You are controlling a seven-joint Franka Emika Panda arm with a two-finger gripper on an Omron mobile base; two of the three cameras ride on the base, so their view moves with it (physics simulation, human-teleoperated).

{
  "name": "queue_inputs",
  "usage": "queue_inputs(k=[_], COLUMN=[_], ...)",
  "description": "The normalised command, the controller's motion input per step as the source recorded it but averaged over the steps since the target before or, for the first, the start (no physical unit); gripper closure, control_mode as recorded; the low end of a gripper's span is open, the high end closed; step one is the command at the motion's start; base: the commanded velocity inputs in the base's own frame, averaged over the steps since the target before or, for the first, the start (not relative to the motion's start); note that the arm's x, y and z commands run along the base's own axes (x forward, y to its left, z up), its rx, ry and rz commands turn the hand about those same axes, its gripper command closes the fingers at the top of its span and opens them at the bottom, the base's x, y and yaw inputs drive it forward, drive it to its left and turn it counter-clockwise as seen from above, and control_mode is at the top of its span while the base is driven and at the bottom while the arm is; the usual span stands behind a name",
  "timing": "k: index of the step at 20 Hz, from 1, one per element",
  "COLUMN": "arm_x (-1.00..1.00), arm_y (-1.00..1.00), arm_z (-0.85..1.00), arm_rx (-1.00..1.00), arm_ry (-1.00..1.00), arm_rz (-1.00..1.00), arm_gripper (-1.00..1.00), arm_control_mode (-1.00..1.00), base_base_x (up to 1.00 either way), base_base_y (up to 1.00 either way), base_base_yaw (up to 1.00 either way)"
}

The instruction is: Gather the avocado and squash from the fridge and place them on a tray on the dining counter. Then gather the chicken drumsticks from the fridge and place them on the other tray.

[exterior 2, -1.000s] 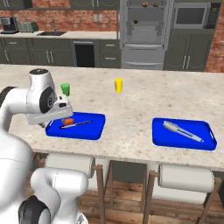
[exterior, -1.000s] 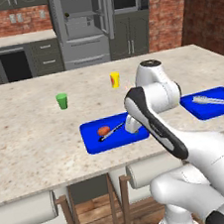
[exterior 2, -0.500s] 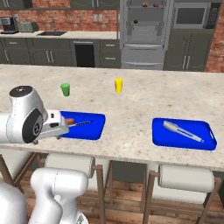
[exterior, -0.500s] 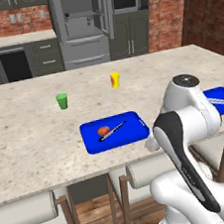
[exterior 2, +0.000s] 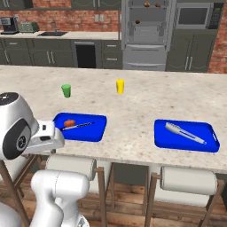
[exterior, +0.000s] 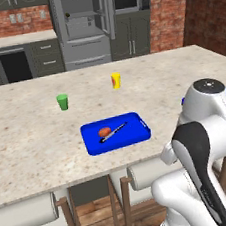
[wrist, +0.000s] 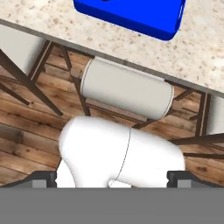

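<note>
The orange-red squash (exterior: 104, 132) (exterior 2: 69, 123) lies in a blue tray (exterior: 137, 132) (exterior 2: 97, 131) on the dining counter (exterior: 33, 145) (exterior 2: 133, 106), beside a thin dark utensil (exterior: 115, 131). The other tray (exterior 2: 208, 142) holds a grey metal tool (exterior 2: 184, 133). My arm is folded back below the counter's near edge. In the hand view my gripper (wrist: 111, 178) is open and empty, looking down at a stool (wrist: 127, 89) and wood floor, with a blue tray (wrist: 131, 13) above. The avocado is out of view. Small brown items on the open fridge's (exterior 2: 146, 31) shelves are too small to name.
A green cup (exterior: 62, 102) (exterior 2: 66, 90) and a yellow cup (exterior: 115, 80) (exterior 2: 120, 86) stand on the counter behind the trays. Padded stools (exterior: 27, 214) (exterior 2: 186, 179) line the near side under the counter edge. Wall cabinets and a microwave flank the fridge (exterior: 80, 23).
The arm has drawn back from over the squash tray and folded down toward the counter's near edge. The gripper stays open and the squash stays in the tray.
</note>
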Motion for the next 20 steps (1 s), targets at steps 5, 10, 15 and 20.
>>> queue_inputs(k=[5,10,15,20], arm_x=[-0.01,-0.29,0.0,0.0], arm_y=[0.0,-0.17,0.0,0.0], arm_z=[0.0,-0.04,0.0,0.0], arm_rx=[0.0,0.01,0.0,0.0], arm_ry=[0.0,-0.02,0.0,0.0], arm_rz=[0.0,-0.03,0.0,0.0], arm_gripper=[-1.0,-1.0,-1.0,-1.0], arm_control_mode=[-1.0,1.0,1.0,1.0], base_base_x=[0.0,-0.38,-1.0,-0.78], base_base_y=[0.0,-0.25,-0.71,-0.97], base_base_yaw=[0.0,-0.05,-0.14,-0.05])
